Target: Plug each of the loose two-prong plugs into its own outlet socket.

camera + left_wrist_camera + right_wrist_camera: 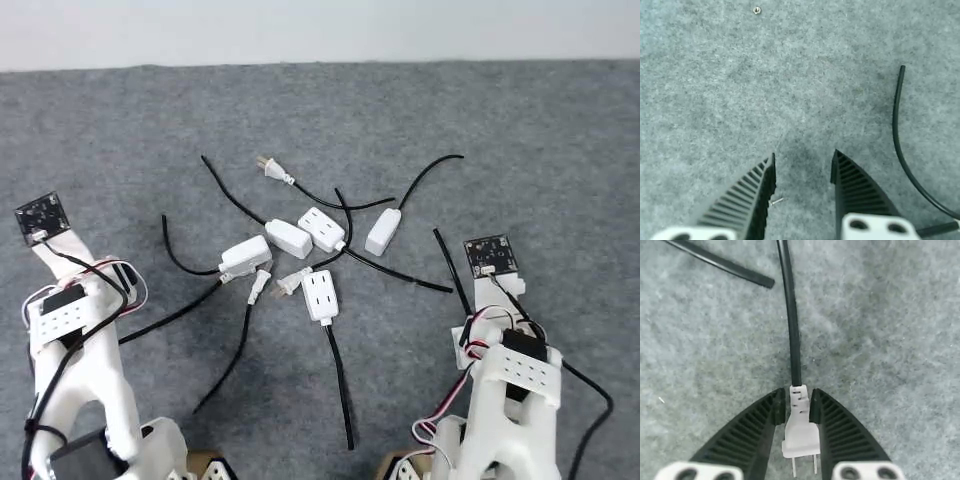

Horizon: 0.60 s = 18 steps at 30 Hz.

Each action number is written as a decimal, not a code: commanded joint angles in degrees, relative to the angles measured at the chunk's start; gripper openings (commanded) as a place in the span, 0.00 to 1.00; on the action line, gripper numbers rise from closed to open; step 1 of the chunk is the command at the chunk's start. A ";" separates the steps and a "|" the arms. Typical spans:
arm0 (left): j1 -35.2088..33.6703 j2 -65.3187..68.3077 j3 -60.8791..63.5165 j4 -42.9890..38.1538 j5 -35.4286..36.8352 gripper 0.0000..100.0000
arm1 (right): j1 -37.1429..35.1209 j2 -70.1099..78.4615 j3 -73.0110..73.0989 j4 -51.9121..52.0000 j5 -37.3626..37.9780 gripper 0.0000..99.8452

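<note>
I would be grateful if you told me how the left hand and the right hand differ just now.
The left hand is open; the right hand is shut on a white plug. The left hand has only grey mat between its tips; the right hand's plug trails a black cord away from it. Both have black ridged fingers and sit low over the mat.

Counter (pixel 560 120): grey felt-like surface. A cluster of white sockets (pixel 322 228) sits mid-counter, on black cords (pixel 340 390) that cross each other in several places. Two plugs (pixel 285 285) lie side by side between the near sockets. A lone plug (pixel 265 165) lies farther back, apart from the cluster. A small metal ring (pixel 757 9) lies on bare felt in the left wrist view.
</note>
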 commanded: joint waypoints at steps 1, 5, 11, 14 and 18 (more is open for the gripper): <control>0.35 -0.53 -0.66 0.70 -0.35 0.18 | 0.57 0.22 -2.02 -1.01 0.53 0.10; 0.35 -0.53 -0.66 0.70 -0.35 0.18 | 0.57 0.31 -2.02 -1.01 0.53 0.10; 0.26 -0.53 -0.66 0.70 -0.35 0.18 | 0.75 9.10 -6.95 -0.48 0.35 0.10; 0.18 -0.53 -0.66 0.70 -0.35 0.18 | 0.84 14.64 -10.99 1.71 0.35 0.10; 0.18 -0.53 -0.57 0.70 -0.35 0.18 | 0.84 16.75 -12.48 2.24 0.35 0.10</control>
